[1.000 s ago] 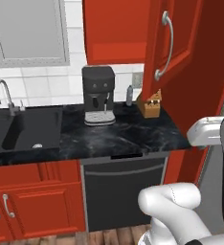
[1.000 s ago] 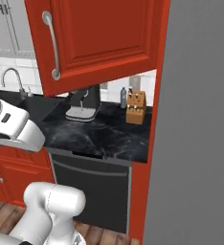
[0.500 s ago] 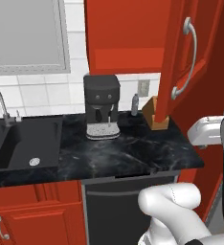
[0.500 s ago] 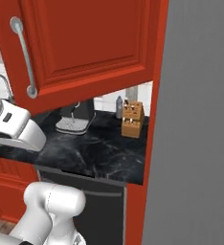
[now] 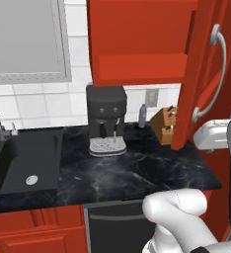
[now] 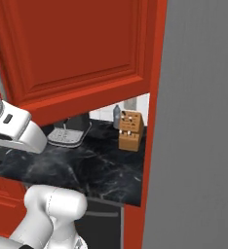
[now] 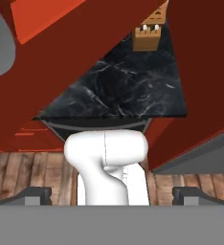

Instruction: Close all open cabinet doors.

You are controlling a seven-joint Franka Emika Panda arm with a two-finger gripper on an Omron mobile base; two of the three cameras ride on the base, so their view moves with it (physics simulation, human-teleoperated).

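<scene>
My gripper (image 7: 112,194) sits in front of the open cabinet door (image 5: 199,74) w/ fingers spread, holding nothing (door swung out over the counter (image 5: 137,173)), prob lining up a push.

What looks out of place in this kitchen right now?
One red cabinet door stands swung open over the black counter, edge-on in the left base view, hiding part of the knife block. The coffee machine and sink look normal; nothing is spilled.
</scene>
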